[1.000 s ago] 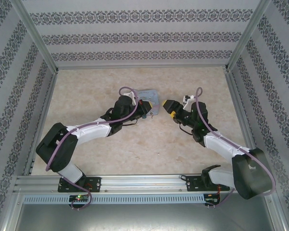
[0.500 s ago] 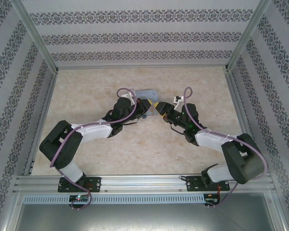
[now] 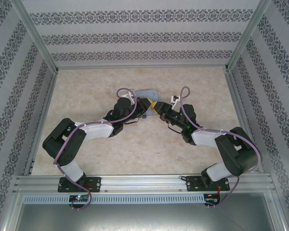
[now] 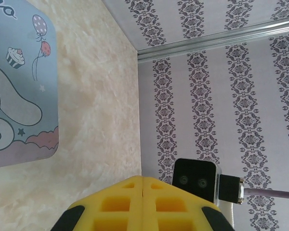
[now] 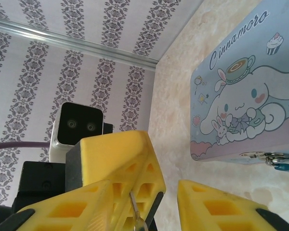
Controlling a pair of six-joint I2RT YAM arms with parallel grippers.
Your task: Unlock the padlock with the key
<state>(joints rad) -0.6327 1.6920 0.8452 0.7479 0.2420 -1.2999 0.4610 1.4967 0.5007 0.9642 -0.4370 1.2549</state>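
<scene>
- Yellow left claw (image 4: 142,182) is clenched tight. There's a thin silvery sliver poking out at its seam, which I take for the key (image 5: 134,210).
- Right claw (image 5: 147,197) is partly open, closing and straddling the left one's tip. Looks like a handover to me, with the key not in the lock yet.
- Padlock (image 5: 282,165) hangs at the clasp on the tin (image 5: 241,110), off to one side of both claws.
- Next up: get a firm pinch on the key, then line it up with that tiny keyhole. Fiddly.
- Lid reads "Cinnamoro", cut off at the frame edge.
</scene>
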